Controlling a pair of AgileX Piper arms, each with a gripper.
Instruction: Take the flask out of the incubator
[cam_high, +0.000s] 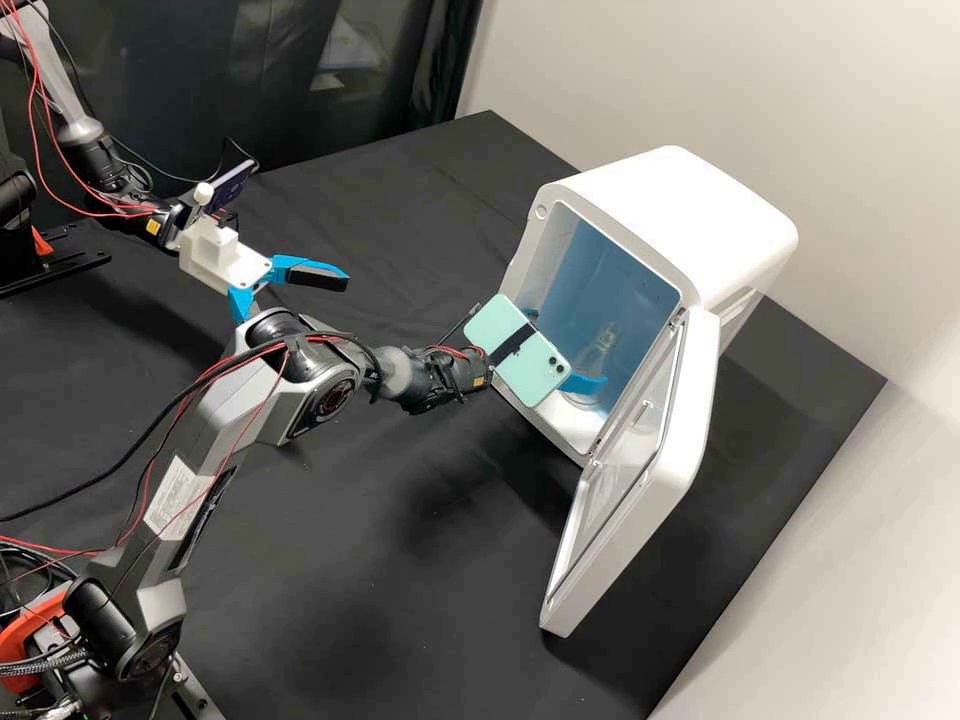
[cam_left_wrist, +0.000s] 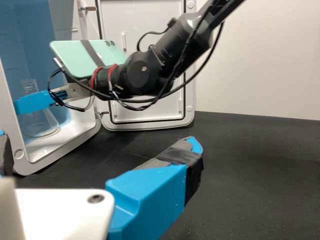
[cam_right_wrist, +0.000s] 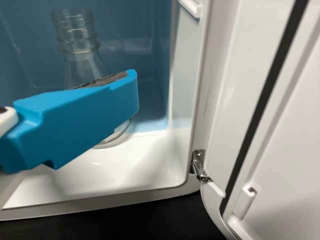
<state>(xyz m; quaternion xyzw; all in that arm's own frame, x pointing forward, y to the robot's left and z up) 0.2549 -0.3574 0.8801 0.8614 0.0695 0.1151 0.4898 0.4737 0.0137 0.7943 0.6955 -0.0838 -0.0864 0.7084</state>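
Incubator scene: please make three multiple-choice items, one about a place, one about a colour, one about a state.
1. Where does the flask stand?
A. on the bench
B. inside the incubator
C. on top of the incubator

2. What colour is the incubator's inner wall?
A. blue
B. red
C. yellow

3. How is the door of the incubator?
A. shut
B. taken off
C. open

Answers:
1 B: the flask stands within the incubator's walls.
2 A: the inner wall behind the flask is blue.
3 C: the door is swung wide, away from the front.
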